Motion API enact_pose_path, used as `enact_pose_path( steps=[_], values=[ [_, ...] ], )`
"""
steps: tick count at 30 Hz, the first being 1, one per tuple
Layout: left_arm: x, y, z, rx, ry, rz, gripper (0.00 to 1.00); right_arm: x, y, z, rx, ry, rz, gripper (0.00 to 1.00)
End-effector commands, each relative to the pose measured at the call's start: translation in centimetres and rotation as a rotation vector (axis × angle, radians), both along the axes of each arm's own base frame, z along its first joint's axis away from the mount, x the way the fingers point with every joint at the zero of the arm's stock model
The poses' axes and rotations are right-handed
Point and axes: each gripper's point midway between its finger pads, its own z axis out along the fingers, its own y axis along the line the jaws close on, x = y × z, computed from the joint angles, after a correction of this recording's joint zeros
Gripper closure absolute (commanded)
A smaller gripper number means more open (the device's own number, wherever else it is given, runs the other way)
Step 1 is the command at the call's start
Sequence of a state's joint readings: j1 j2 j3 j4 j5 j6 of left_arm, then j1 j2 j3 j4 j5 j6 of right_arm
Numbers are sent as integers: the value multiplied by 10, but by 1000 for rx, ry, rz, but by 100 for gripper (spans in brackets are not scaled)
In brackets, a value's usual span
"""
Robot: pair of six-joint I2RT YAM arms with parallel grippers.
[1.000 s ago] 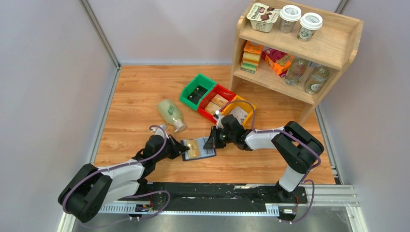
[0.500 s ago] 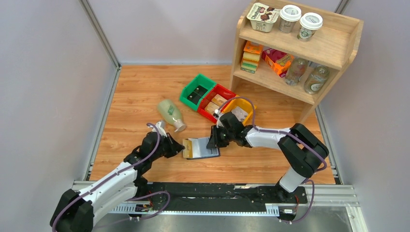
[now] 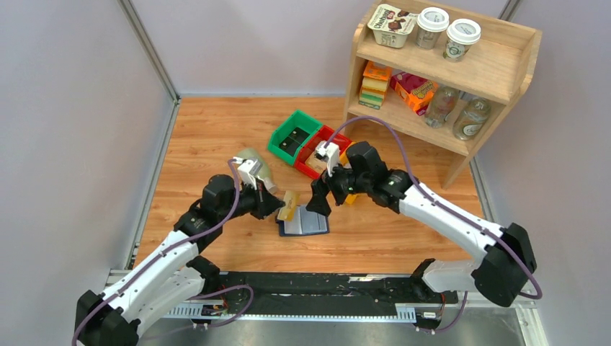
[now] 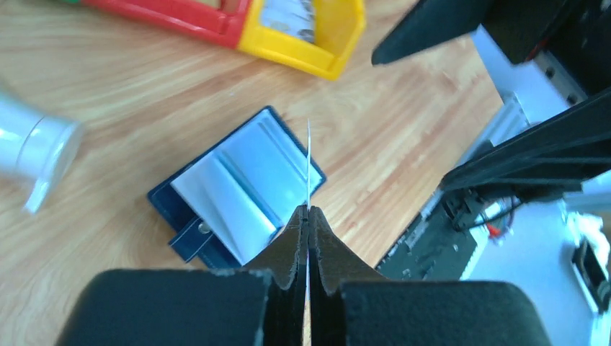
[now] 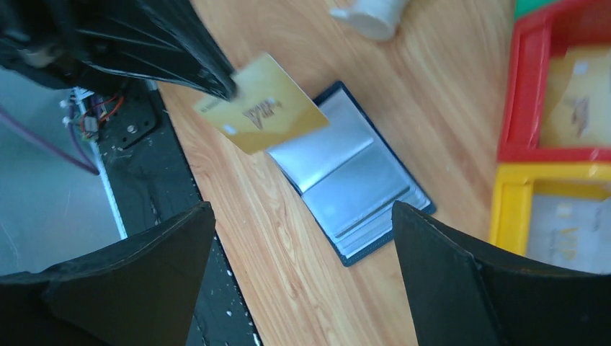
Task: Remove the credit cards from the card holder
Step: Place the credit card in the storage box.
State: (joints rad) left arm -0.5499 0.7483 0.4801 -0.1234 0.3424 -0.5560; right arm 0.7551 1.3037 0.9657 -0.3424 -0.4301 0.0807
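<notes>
The dark navy card holder [image 3: 303,223] lies open on the wooden table, its pale clear sleeves [image 5: 346,169] facing up. My left gripper [image 3: 279,207] is shut on one gold credit card [image 5: 263,112] and holds it in the air, clear of the holder's left edge. In the left wrist view that card [image 4: 308,162] shows edge-on, sticking out past my shut left gripper [image 4: 308,211] above the holder [image 4: 238,187]. My right gripper [image 5: 301,216] hangs wide open above the holder, touching nothing. I cannot tell whether other cards sit in the sleeves.
Green [image 3: 294,135], red [image 3: 315,156] and yellow [image 5: 555,209] bins stand in a row just behind the holder. A pale green bottle [image 3: 252,164] lies on its side at the left. A wooden shelf [image 3: 439,79] with cups and bottles stands at the back right.
My left gripper drew the gold card out of the holder and lifted it. My right gripper let go of the holder's right edge, opened wide and rose.
</notes>
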Motion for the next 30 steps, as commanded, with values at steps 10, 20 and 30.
enact_pose_path(
  steps=[10, 20, 30],
  values=[
    [-46, -39, 77, -24, -240, -584, 100, -47, 11, 73, 101, -104, 511, 17],
    [-48, -44, 84, -15, -242, -671, 100, -46, 22, 77, 140, -77, 551, 72],
    [-15, -25, 76, 133, -275, -439, 59, -20, 19, 57, 159, 60, 340, 100]
  ],
)
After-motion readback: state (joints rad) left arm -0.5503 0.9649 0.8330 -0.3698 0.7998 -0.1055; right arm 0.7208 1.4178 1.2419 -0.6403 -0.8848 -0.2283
